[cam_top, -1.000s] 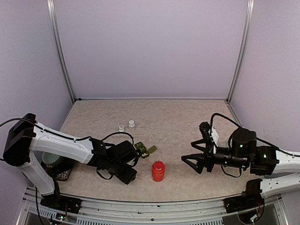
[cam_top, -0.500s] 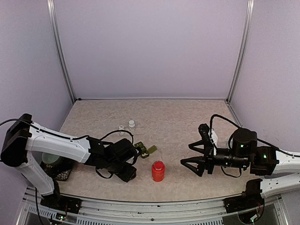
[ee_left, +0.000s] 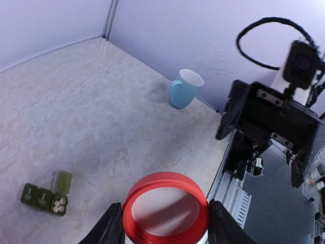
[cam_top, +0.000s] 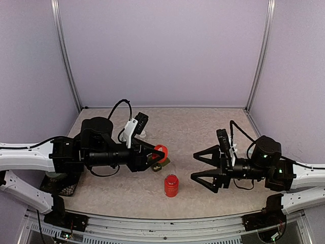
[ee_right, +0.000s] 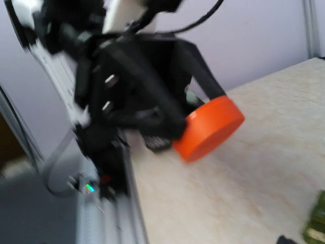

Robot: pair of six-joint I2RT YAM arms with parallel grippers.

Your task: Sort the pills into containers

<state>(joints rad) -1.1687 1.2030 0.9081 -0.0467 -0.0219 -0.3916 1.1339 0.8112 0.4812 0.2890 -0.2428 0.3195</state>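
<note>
Above the middle of the table [cam_top: 203, 127], we saw the left gripper [cam_top: 158, 152] pinching a round red cap [ee_left: 165, 206] by its rim between its two fingers [ee_left: 112, 229]. Beneath it the containers [ee_left: 44, 195] lay flat on the tabletop, one end lid tipped open over white pills [ee_left: 59, 205] and the other two lids down, well apart from the pale blue mug [ee_left: 183, 89]. Opposite, the right gripper [cam_top: 193, 165] hung with its fingers spread wide around nothing, and a red bottle [cam_top: 171, 185] stood upright between the two arms.
</note>
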